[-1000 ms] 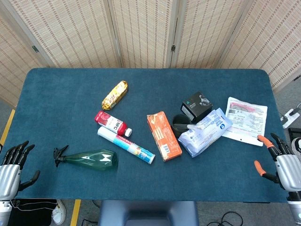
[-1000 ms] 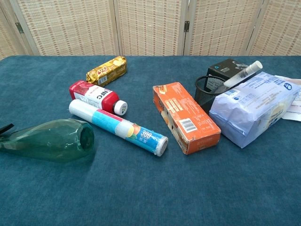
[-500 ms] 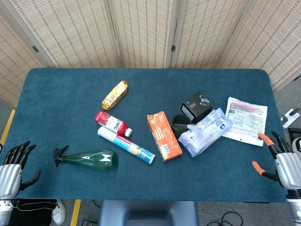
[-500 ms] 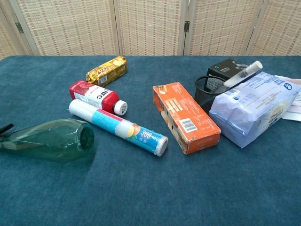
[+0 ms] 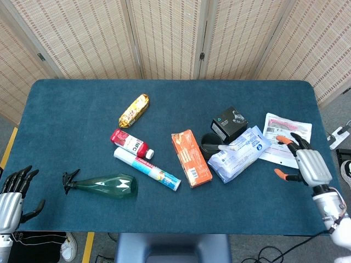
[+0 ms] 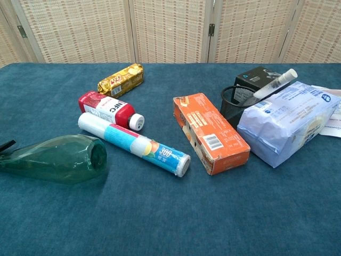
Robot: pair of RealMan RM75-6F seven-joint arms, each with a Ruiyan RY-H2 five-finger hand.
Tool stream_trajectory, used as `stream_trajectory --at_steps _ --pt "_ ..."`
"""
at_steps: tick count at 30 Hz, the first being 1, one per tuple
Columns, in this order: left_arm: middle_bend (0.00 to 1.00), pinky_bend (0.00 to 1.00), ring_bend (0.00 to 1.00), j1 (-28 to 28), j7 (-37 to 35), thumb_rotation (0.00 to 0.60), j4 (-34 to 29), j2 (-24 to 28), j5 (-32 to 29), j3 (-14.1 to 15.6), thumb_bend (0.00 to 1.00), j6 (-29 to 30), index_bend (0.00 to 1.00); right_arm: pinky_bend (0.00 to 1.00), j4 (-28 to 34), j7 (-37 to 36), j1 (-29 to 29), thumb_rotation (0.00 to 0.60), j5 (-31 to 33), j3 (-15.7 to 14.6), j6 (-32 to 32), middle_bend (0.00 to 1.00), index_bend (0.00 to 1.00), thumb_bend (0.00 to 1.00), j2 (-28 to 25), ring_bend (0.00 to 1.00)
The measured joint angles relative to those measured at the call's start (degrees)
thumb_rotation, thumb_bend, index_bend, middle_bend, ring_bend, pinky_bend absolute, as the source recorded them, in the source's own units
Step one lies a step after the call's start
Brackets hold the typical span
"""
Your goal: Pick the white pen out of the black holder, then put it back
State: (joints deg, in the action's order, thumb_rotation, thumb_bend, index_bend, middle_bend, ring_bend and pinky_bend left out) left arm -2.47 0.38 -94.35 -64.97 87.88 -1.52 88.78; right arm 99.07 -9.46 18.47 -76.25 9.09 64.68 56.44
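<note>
Your workspace is a blue felt-covered table (image 5: 77,104) backed by woven folding screens (image 5: 164,33). The white pen (image 6: 275,84) sits in the black holder (image 6: 233,104), leaning out to the right with its upper end sticking up above the pale blue packet (image 6: 287,120) that lies against the holder's right side. Just behind the holder stands a small black box (image 5: 229,122). To the holder's left lies an orange carton (image 6: 209,132), and further right a flat white printed pouch (image 5: 286,136).

Your right hand (image 5: 307,163) hovers over the near-right part of the table, beside that pouch, fingers spread and holding nothing. Your left hand (image 5: 12,194) hangs off the near-left edge, also empty with fingers apart.

Left of the carton you have a white tube (image 6: 133,143) with a colourful label, a red bottle (image 6: 109,110) with a white cap, and a gold foil pack (image 6: 121,79) further back. A green spray bottle (image 6: 56,157) lies on its side at the near left.
</note>
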Motion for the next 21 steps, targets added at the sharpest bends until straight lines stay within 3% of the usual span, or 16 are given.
stream_trajectory --at_steps 4,10,17,21 --pt "0.1 0.12 0.11 0.07 0.17 0.6 -0.2 0.11 -0.2 -0.02 0.37 -0.06 0.15 0.11 -0.49 3.38 6.63 0.6 5.91 2.36 -8.34 0.21 0.22 0.17 0.93 0.04" --pt "0.1 0.12 0.11 0.12 0.49 0.6 -0.37 0.21 -0.58 -0.06 0.37 -0.28 0.15 0.11 -3.09 9.81 13.89 0.6 12.62 3.99 -15.32 0.21 0.29 0.18 5.53 0.04" --pt "0.1 0.12 0.11 0.17 0.59 0.6 -0.1 0.14 -1.1 -0.1 0.37 -0.62 0.15 0.11 -6.04 13.96 18.0 0.6 16.73 4.06 -17.62 0.21 0.32 0.18 10.94 0.04" --pt "0.1 0.12 0.11 0.12 0.64 0.6 0.0 0.06 -1.19 -0.14 0.37 -0.78 0.15 0.11 -7.67 15.21 19.2 0.6 18.08 3.99 -17.73 0.22 0.36 0.23 13.4 0.04"
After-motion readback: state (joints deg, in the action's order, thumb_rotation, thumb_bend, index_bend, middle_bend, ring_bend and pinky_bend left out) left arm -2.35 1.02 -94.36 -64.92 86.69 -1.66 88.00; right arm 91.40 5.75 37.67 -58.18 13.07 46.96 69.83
